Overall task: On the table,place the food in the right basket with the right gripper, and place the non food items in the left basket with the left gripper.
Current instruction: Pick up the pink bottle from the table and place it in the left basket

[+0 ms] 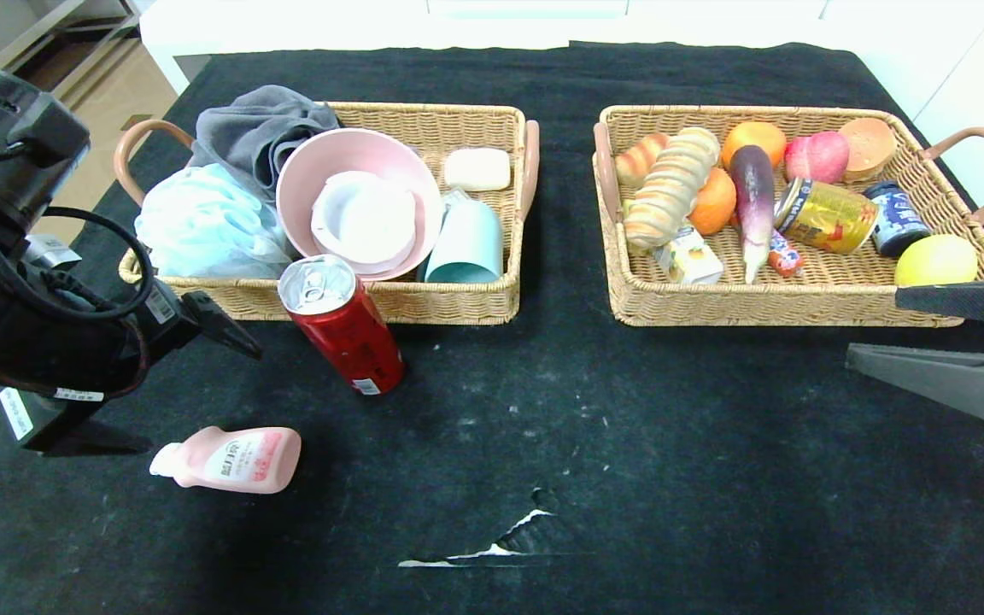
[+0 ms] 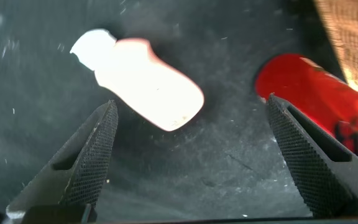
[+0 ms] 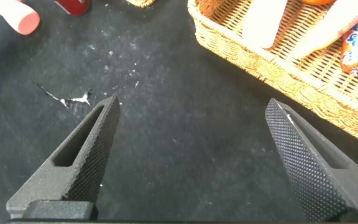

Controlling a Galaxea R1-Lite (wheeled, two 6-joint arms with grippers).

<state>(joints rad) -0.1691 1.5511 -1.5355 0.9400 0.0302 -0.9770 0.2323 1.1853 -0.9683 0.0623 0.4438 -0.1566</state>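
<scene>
The left gripper (image 1: 159, 376), spread wide, hung at lower left above the pink bottle (image 1: 231, 459) lying on the counter (image 1: 629, 444). The bottle looked light, rigid and smooth; grasp across its body. The right gripper (image 1: 945, 337), also spread, waited at right.

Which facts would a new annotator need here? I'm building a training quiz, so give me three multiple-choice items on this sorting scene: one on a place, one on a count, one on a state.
1. Where is the pink bottle?
A. in the left basket
B. lying on the table
C. in the right basket

2. How many sortable items lie outside both baskets?
A. two
B. none
C. four

3. How are the left gripper's jaws?
A. shut on the bottle
B. shut on nothing
C. open

Answers:
1 B: it lies on its side on the table, nearer the robot than the left basket.
2 A: only the bottle and the red can.
3 C: the fingers stand wide apart above the bottle.
</scene>
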